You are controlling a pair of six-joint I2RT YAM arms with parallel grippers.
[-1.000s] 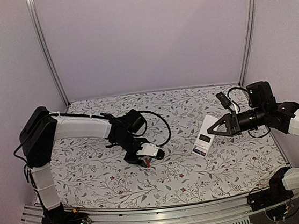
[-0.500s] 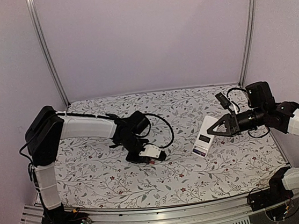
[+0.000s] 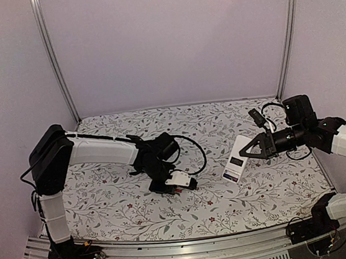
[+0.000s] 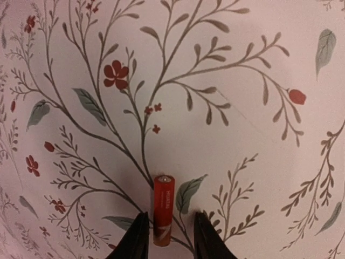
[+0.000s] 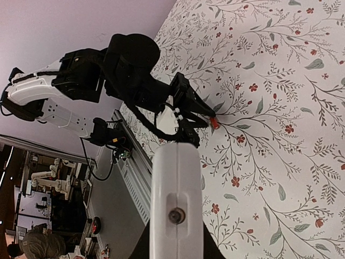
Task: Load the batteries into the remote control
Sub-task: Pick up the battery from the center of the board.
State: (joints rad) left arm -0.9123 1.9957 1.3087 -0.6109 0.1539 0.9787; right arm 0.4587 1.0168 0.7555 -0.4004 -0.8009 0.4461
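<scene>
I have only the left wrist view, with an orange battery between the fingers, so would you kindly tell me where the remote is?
Observer: The right hand holds the remote control, tilted, near the right side of the table.
Operator: Thank you. Where is my left hand relative to it?
Observer: In the top view the left hand is low over the cloth, left of the remote control, with bare fabric between them.
Operator: Does the right wrist camera see the battery?
Observer: Yes, the battery shows as a reddish end at the tip of the left hand, beyond the remote control's white body.
</scene>
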